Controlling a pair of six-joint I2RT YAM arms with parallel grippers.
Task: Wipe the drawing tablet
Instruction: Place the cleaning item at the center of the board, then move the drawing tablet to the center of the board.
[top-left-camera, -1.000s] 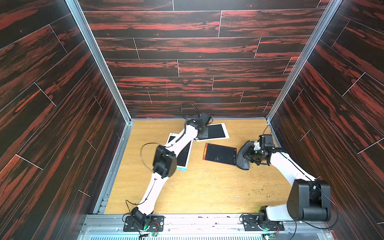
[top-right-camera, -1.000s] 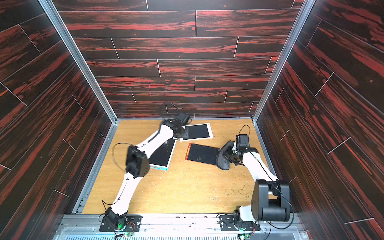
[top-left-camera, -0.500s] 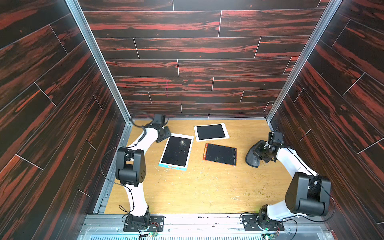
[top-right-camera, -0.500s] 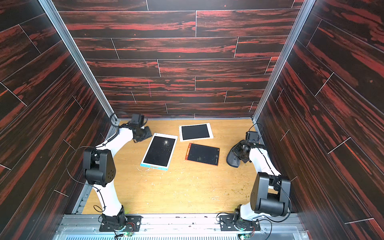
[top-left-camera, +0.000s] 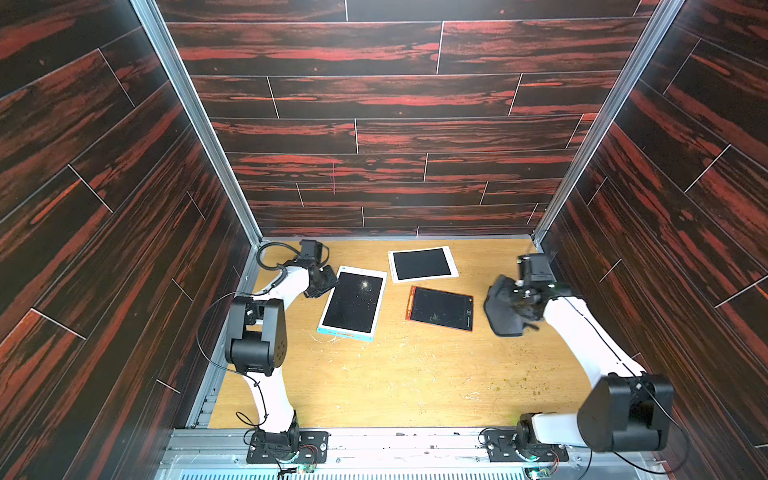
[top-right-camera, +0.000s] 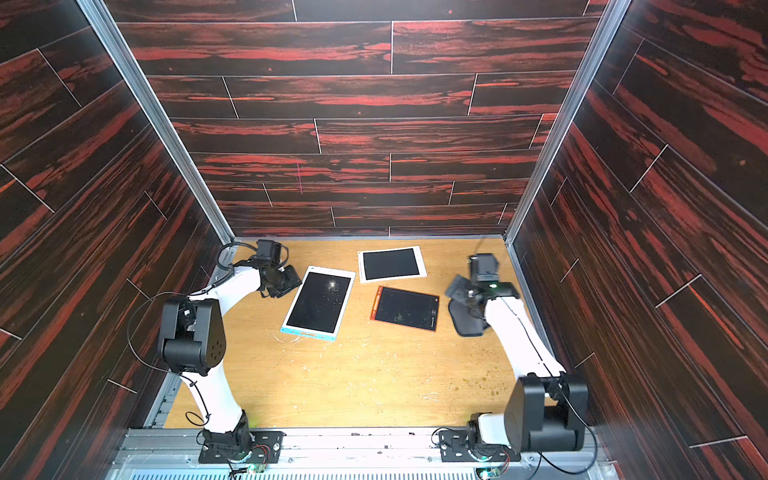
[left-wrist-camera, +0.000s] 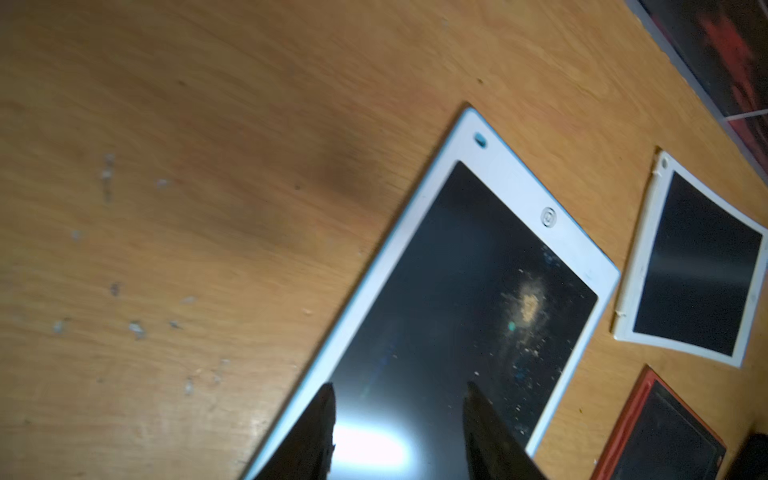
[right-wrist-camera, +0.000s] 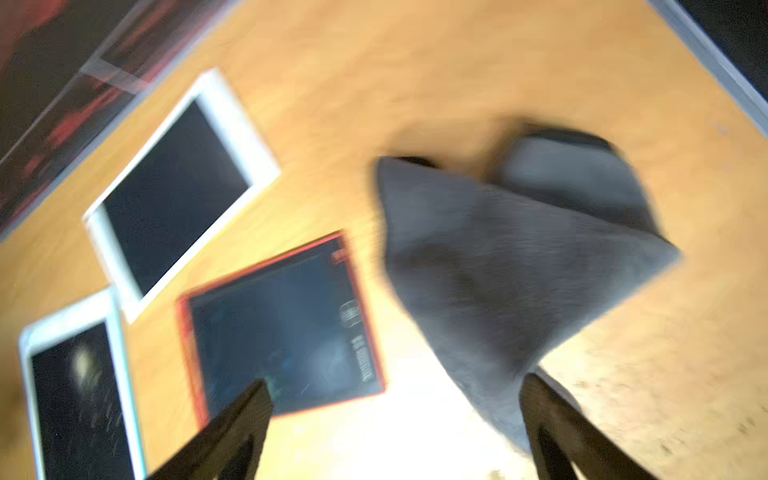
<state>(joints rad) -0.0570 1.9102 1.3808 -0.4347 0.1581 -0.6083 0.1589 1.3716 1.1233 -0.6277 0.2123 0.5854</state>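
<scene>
Three drawing tablets lie on the wooden table. A white, blue-edged tablet (top-left-camera: 353, 301) (left-wrist-camera: 457, 291) has crumbs on its dark screen. A white tablet (top-left-camera: 422, 264) sits at the back, and a red-framed tablet (top-left-camera: 440, 308) (right-wrist-camera: 282, 324) lies to its right front. My left gripper (top-left-camera: 326, 280) (left-wrist-camera: 399, 399) hovers open over the blue-edged tablet's back-left corner, holding nothing. A dark grey cloth (top-left-camera: 503, 316) (right-wrist-camera: 511, 257) lies bunched right of the red-framed tablet. My right gripper (top-left-camera: 518, 298) (right-wrist-camera: 395, 399) stands wide open above it. The cloth is beside one finger, not between the jaws.
Crumbs and scuffs (top-left-camera: 519, 380) dot the table's front right. Dark wood-pattern walls close in the left, back and right sides. A metal rail (top-left-camera: 374, 440) with both arm bases runs along the front edge.
My right gripper carried the cloth rightward away from the red-framed tablet, then opened and let it go. My left arm pulled back from the rear white tablet to the blue-edged one's corner.
</scene>
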